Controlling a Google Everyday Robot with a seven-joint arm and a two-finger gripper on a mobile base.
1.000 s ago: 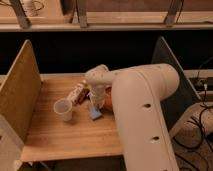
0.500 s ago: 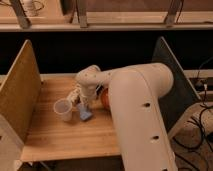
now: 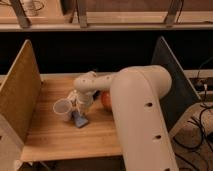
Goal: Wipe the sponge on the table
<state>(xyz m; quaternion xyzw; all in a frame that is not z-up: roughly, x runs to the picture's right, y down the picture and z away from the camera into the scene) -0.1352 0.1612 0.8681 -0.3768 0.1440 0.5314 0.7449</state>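
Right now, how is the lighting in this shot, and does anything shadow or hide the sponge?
Camera view: dim, warm light; the background behind the table is near black. The gripper sits on the sponge beside the clear cup, hiding its top; the arm hides much of the table; no glare on the wood.
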